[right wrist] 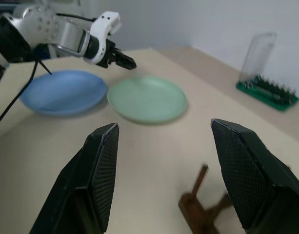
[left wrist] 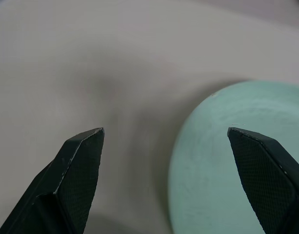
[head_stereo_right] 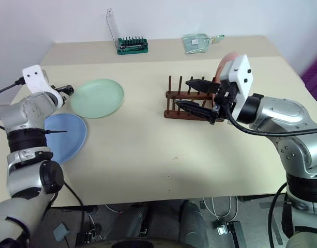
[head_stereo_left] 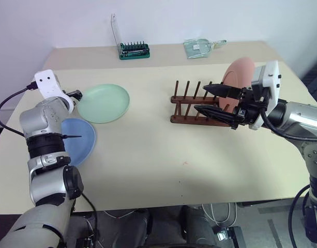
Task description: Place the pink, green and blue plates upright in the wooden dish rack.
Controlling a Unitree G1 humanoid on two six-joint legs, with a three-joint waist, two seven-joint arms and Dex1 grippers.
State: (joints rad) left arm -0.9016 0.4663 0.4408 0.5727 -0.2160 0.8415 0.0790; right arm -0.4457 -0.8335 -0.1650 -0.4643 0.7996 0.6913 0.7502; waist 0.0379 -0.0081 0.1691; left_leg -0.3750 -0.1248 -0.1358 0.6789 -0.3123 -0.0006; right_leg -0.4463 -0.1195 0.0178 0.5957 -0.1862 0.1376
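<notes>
From the head camera, the pink plate [head_stereo_left: 241,72] stood upright at the right end of the wooden dish rack [head_stereo_left: 192,107], partly hidden behind the right gripper [head_stereo_left: 214,102]. That gripper hung in front of the rack with its fingers partly open and nothing between them. The green plate [head_stereo_left: 104,103] lay flat on the surface [head_stereo_left: 163,150] well to the left of the rack, and the blue plate [head_stereo_left: 79,139] lay flat just beside it, nearer the front edge, partly covered by the left arm. The left gripper [head_stereo_right: 68,90] sat at the green plate's left rim. At the back of the surface stood a green screwdriver-bit holder [head_stereo_left: 134,50] with its clear lid raised, and a clear packet [head_stereo_left: 199,47] lay further right.

In the left wrist view, the left fingers [left wrist: 81,165] stood wide apart and empty above the surface, with the green plate's edge under one of them.

In the right wrist view, the right fingers [right wrist: 103,170] were partly open and empty; beyond them lay the blue and green plates side by side, the left gripper above them, and a piece of the rack below.
</notes>
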